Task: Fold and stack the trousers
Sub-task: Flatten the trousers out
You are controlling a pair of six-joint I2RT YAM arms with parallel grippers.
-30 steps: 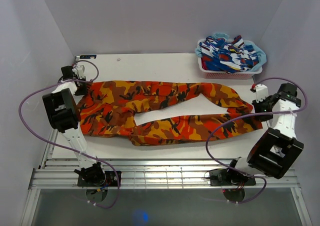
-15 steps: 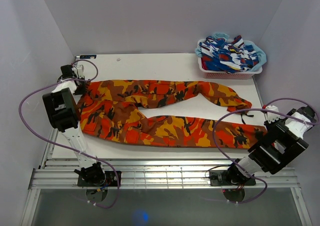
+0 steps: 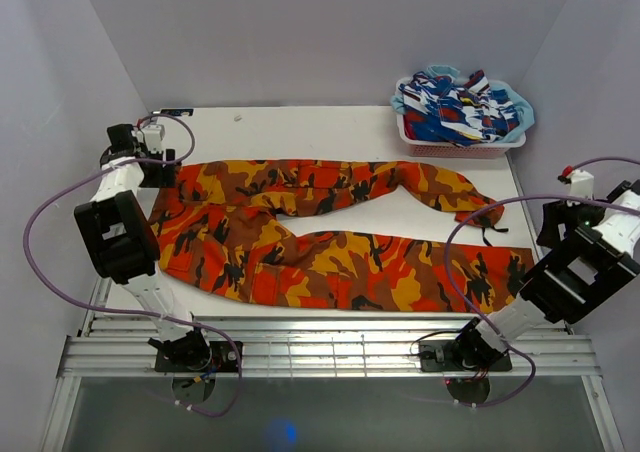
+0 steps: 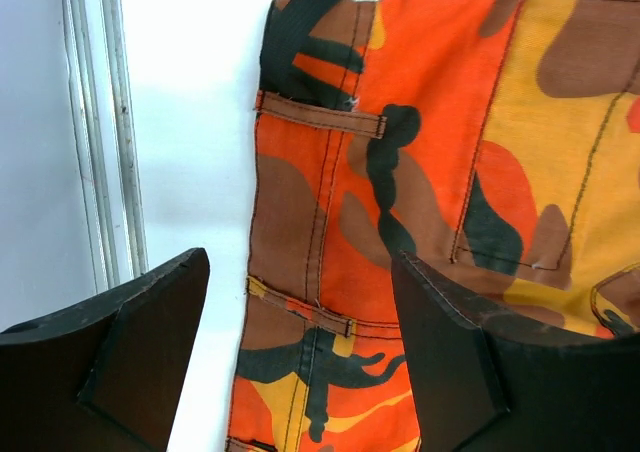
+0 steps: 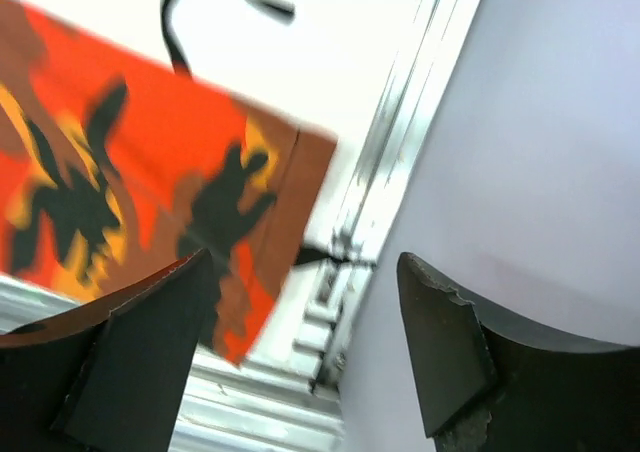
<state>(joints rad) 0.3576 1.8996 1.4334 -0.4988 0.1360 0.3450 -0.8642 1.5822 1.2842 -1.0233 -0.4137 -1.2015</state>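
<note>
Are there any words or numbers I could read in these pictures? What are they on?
No readable text in any view.
The trousers: only camouflage blotches, no label or brand showing.
The cloth in the pink basket: blue, red and white print, too small to tell letters.
The small dark strip at the table's far edge: too small to read.

Orange camouflage fabric trousers (image 3: 330, 262) span the white tabletop (image 3: 300, 132); bare strips lie behind and between the legs. A pink plastic basket (image 3: 460, 151) blocks the far-right corner.
</note>
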